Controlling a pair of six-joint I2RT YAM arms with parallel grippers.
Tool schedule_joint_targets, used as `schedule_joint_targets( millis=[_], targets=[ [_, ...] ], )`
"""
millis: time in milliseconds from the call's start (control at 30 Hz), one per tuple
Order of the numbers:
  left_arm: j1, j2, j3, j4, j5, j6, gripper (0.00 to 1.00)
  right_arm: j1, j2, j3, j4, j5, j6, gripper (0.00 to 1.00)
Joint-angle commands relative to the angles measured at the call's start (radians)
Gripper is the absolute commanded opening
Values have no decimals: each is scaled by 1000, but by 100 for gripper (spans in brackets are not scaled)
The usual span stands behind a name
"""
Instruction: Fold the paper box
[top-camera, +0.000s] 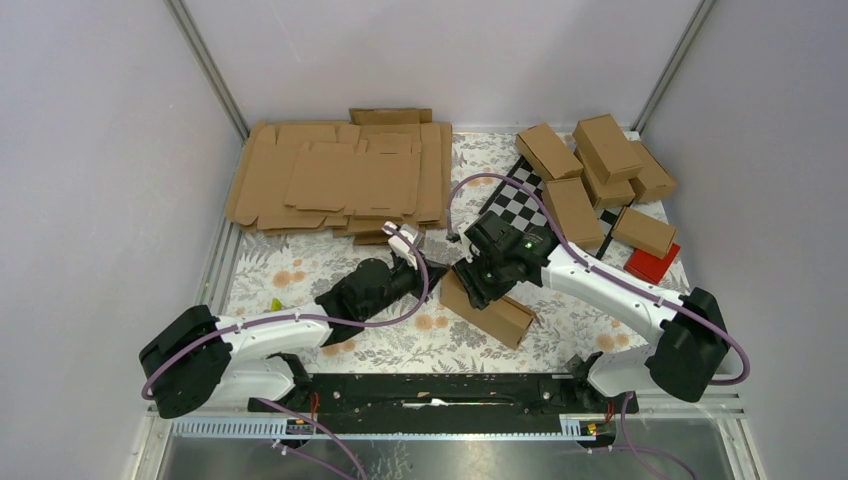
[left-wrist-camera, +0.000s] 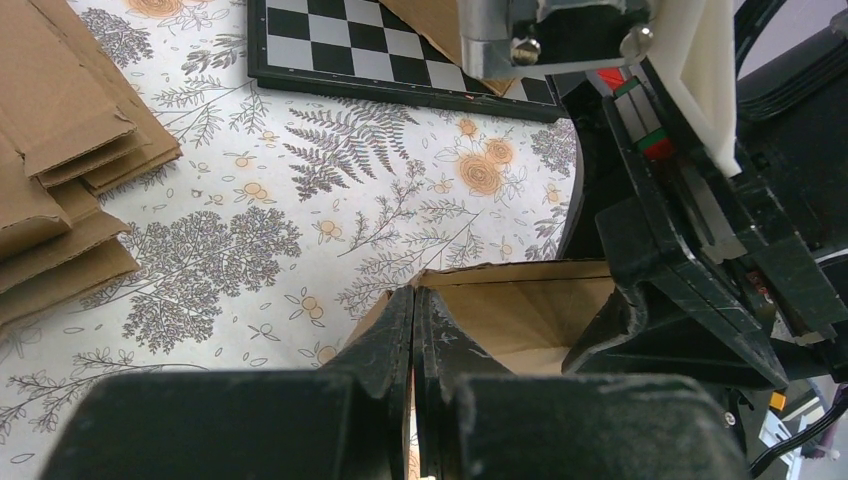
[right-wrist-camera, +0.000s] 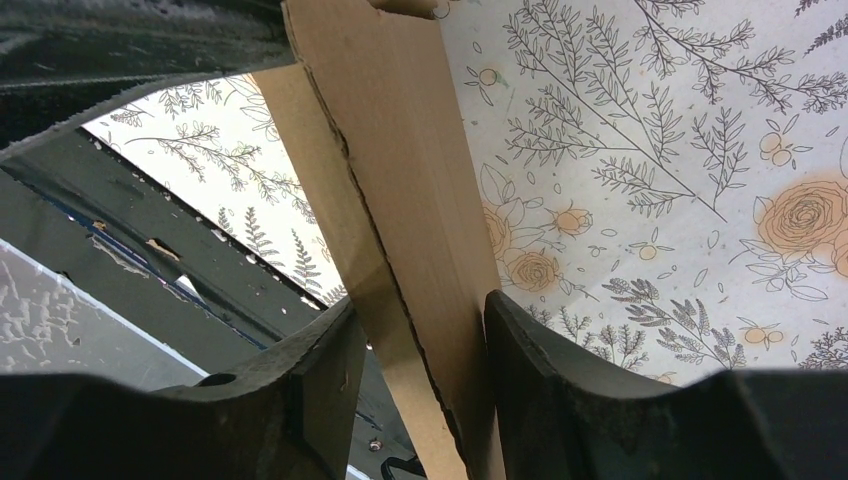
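The paper box is held above the flowered table mat between the two arms as a partly formed brown carton with its near end open. My left gripper is at the carton's left end. In the left wrist view it is shut on a thin cardboard wall of the box, whose hollow inside shows beside it. My right gripper sits over the carton's upper end. In the right wrist view it straddles the box, with both fingers against the cardboard.
A thick pile of flat cardboard blanks lies at the back left. Several finished cartons stand at the back right on a checkerboard, beside a red box. A black rail runs along the near edge, and walls close three sides.
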Motion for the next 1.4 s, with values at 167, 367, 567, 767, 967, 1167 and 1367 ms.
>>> schedule_joint_targets(
  millis=[167, 367, 567, 767, 967, 1167, 1367],
  targets=[
    [-43, 21, -54, 63, -62, -75, 0, -5, -7, -2, 16, 40, 24, 50],
    [-75, 43, -98, 111, -120, -58, 0, -6, -10, -5, 15, 55, 28, 53],
    [-85, 45, -90, 80, -149, -29, 0, -6, -26, -5, 13, 75, 25, 64],
    [-85, 30, -75, 38, -179, -30, 0, -6, -27, -30, 13, 70, 33, 69],
    [-85, 9, -73, 14, -209, -20, 0, -6, -5, -33, 58, 79, 5, 61],
    [-46, -39, -61, -54, -241, 34, 0, -6, 67, 28, 153, 28, -36, 47],
    [76, -100, -95, -80, -232, 23, 0, -6, 243, 180, 187, -9, -61, 53]
  ],
)
